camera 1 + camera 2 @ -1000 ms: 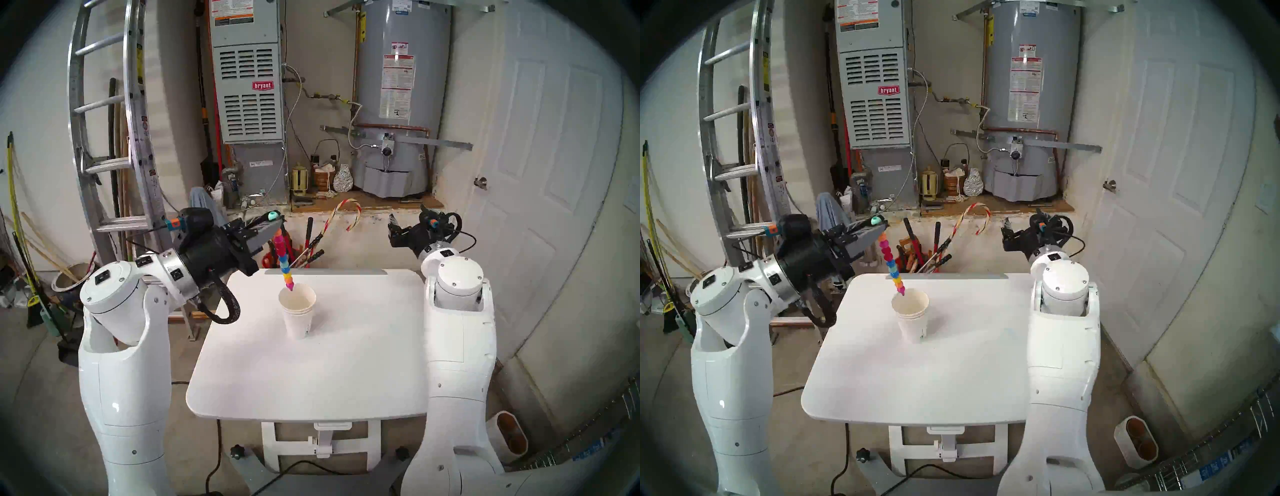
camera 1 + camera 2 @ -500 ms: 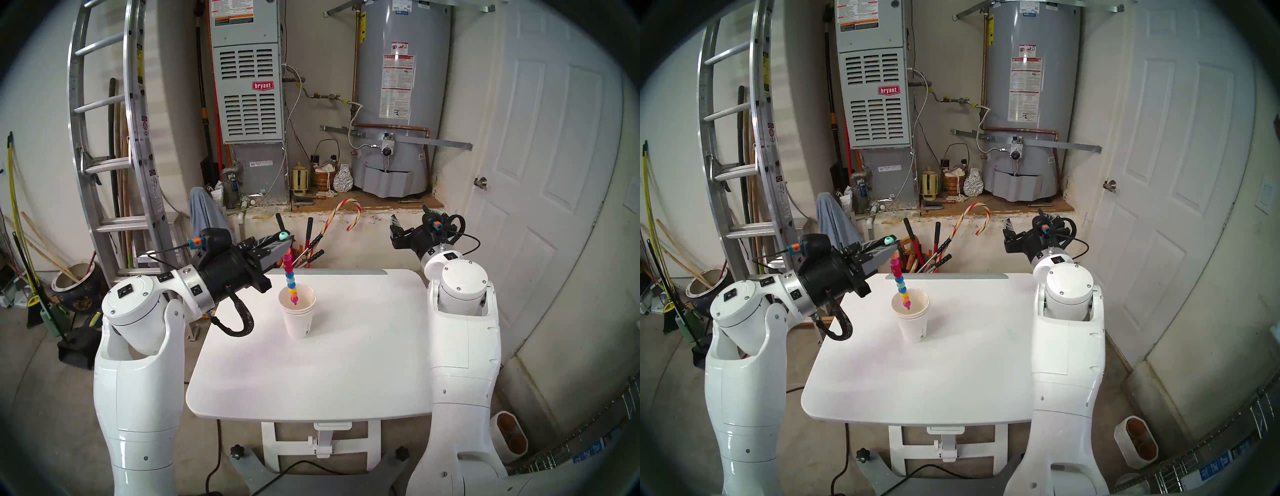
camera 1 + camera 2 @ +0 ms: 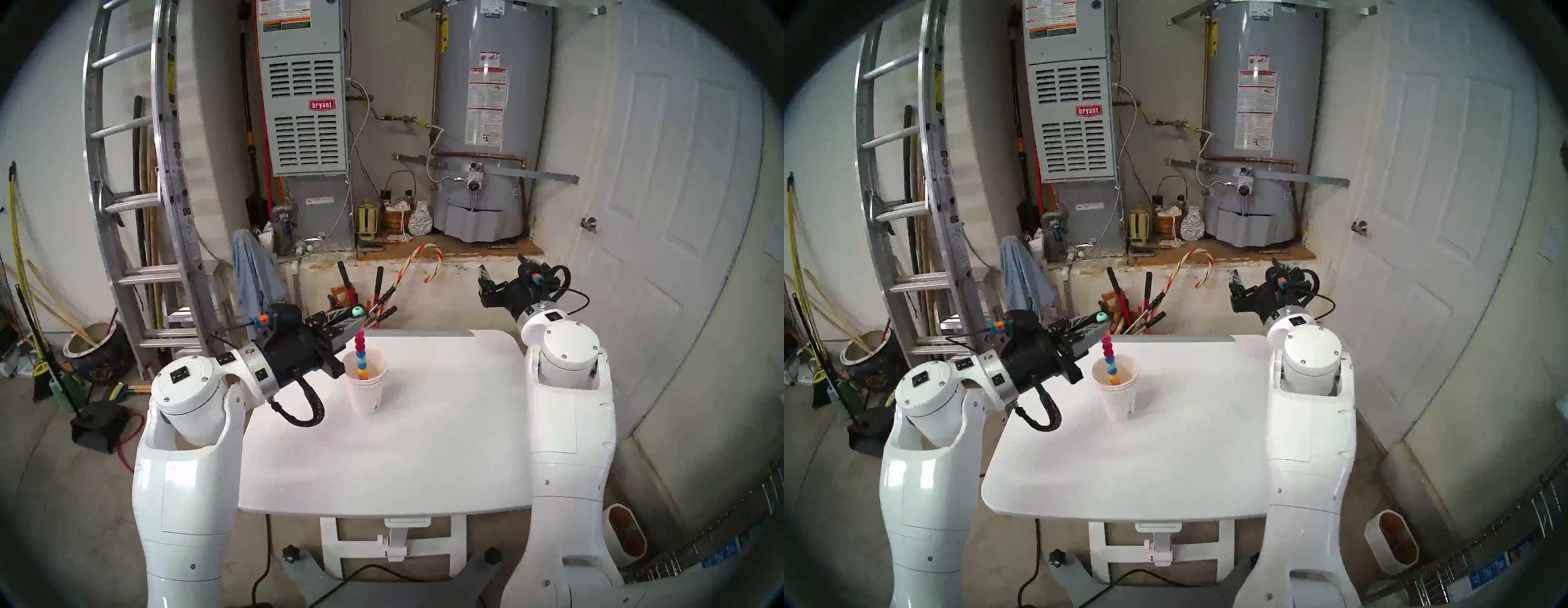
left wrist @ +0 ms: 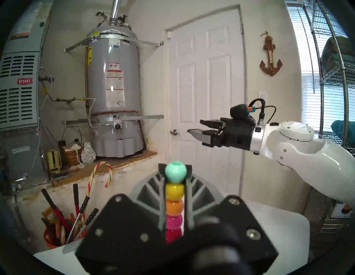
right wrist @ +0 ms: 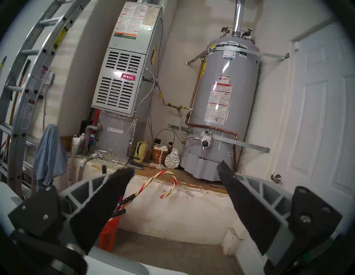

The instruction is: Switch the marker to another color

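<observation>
The left end effector (image 3: 358, 321) pinches the marker (image 3: 361, 354) just below its teal top bead, stick near upright, lower end inside the cups (image 3: 368, 397) at the surface's (image 3: 382, 458) 11 o'clock. The right end effector (image 5: 175, 173) hangs spread and empty at 1 o'clock, beyond the far edge.

A white table (image 3: 424, 446) with rounded corners stood on a white pedestal base (image 3: 394, 547) over the concrete floor (image 3: 63, 488). A grey strip (image 3: 424, 333) ran along its far edge. A stack of white paper cups (image 3: 368, 392) stood upright on it, toward the far left corner, well clear of the edges.
</observation>
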